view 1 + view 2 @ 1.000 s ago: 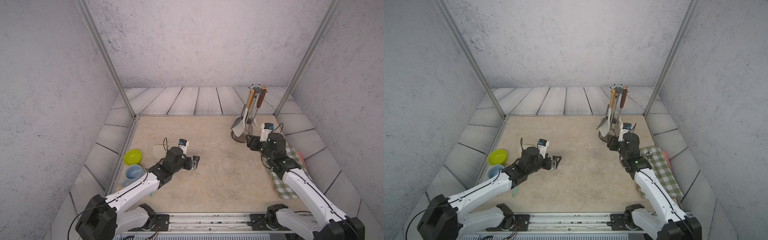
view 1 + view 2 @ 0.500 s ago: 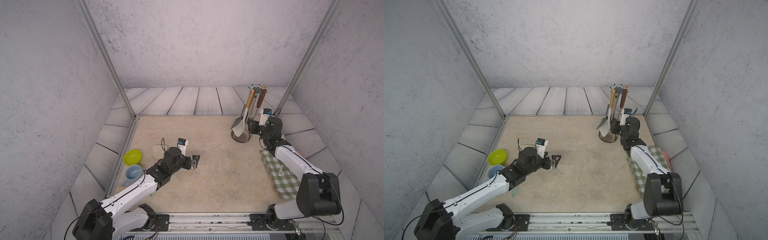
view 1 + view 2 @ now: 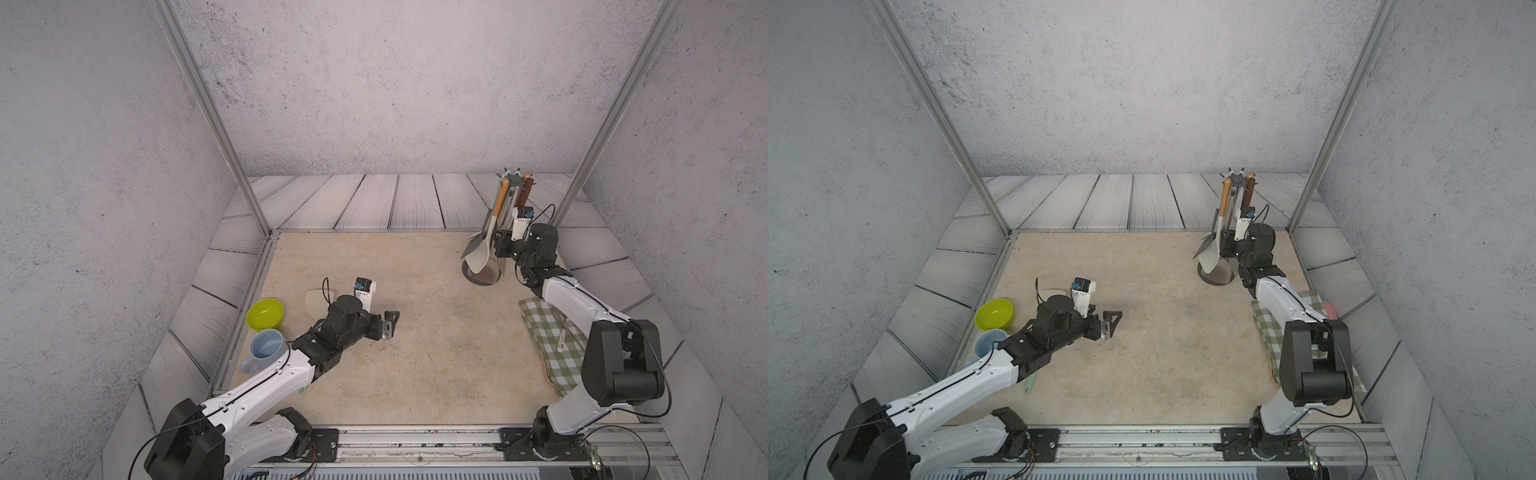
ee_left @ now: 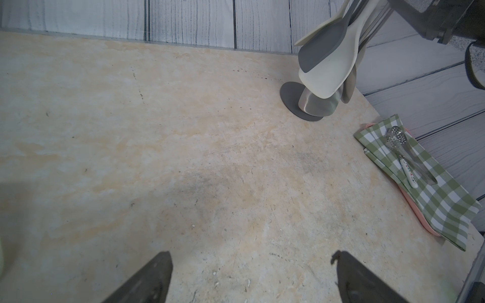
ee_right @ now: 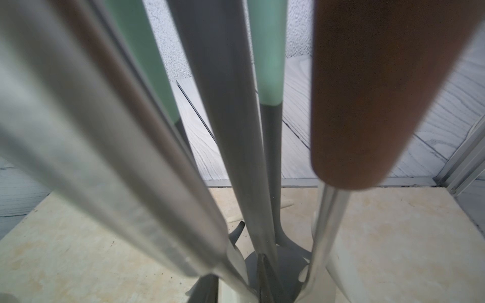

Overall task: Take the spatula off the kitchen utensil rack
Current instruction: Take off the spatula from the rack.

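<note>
The kitchen utensil rack (image 3: 478,277) (image 3: 1214,277) stands at the mat's back right, a dark grey pole (image 5: 225,118) on a round base (image 4: 290,101). Several utensils hang from its crown. A cream-bladed spatula (image 3: 482,254) (image 3: 1210,257) (image 4: 330,70) with a light wooden handle hangs at the front. My right gripper (image 3: 499,245) (image 3: 1227,246) (image 5: 236,284) reaches in among the handles. Its jaws stand close on either side of a thin pale shaft; I cannot tell which utensil's, or whether they press on it. My left gripper (image 3: 390,322) (image 3: 1111,322) (image 4: 252,262) hovers open and empty over the mat's middle left.
A yellow-green bowl (image 3: 264,313) and a blue mug (image 3: 266,349) sit at the mat's left edge; a flat cream piece lies partly behind the left arm. A green checked cloth (image 3: 548,332) with a slotted spoon (image 4: 397,140) lies along the right edge. A teal utensil (image 3: 1029,384) pokes out under the left arm.
My right arm has reached from the mat's right side back into the rack, and its jaws have narrowed. The left arm has barely moved.
</note>
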Motion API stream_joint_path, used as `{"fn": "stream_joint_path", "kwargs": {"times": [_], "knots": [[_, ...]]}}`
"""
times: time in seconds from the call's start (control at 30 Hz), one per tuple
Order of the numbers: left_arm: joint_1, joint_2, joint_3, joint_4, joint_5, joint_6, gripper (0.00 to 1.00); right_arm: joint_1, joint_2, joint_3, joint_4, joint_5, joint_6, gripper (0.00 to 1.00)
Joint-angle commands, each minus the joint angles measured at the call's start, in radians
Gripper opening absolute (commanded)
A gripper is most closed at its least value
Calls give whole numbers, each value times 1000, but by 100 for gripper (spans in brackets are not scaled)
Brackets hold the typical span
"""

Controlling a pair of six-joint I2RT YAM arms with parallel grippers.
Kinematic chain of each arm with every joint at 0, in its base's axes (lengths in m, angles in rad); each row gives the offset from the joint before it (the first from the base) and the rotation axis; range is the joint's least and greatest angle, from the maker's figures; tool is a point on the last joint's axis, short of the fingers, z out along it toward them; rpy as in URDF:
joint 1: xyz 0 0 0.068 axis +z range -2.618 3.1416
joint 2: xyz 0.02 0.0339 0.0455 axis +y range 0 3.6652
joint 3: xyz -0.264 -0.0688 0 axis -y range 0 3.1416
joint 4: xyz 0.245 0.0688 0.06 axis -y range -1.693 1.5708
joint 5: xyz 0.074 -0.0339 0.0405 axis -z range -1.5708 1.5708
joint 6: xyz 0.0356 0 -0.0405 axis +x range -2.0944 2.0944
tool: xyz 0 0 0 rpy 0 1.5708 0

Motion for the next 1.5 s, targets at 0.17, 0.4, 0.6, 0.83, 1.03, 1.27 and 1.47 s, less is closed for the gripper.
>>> {"fn": "stream_joint_path", "kwargs": {"times": [0.17,0.4,0.6,0.83,1.03,1.27,1.47], "knots": [[-4,6,-8,30,-2,14,99,-3,37,36,24,-31,-45,23],[-3,7,-9,32,1,14,99,-4,4,0,26,-34,-48,9],[-3,1,-9,32,4,13,99,-2,-52,-41,16,-32,-47,0],[-3,-7,-10,31,2,15,99,2,-119,-77,-31,-7,-58,0],[-3,-10,-10,32,7,15,99,4,-178,-93,-82,10,-53,0],[-4,-33,-15,30,8,15,99,10,-236,-82,-182,31,-51,0],[-4,-28,-15,34,12,14,99,11,-283,-85,-285,14,-50,0]]}}
